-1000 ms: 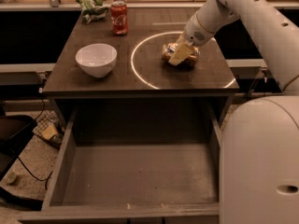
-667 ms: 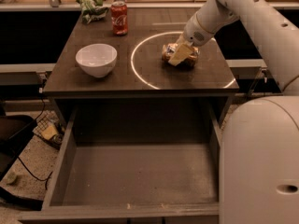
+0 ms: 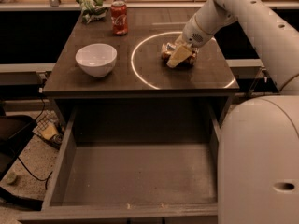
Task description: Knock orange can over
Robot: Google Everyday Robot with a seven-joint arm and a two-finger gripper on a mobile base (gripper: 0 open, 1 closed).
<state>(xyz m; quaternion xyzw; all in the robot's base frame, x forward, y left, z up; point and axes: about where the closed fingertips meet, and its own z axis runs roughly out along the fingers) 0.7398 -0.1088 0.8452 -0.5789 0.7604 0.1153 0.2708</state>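
Note:
The orange can (image 3: 164,51) is on the dark table top (image 3: 93,85), inside a white ring marking (image 3: 135,67) right of centre. It looks low and on its side, and is mostly hidden. My gripper (image 3: 179,56), at the end of the white arm (image 3: 219,13) reaching in from the upper right, is right over the can and covers most of it. It appears to touch the can.
A red cola can (image 3: 119,17) stands at the table's back. A green crumpled bag (image 3: 91,4) lies at the back left and a white bowl (image 3: 96,59) at the front left. An open drawer (image 3: 140,171) juts out below. My white body (image 3: 261,162) fills the right.

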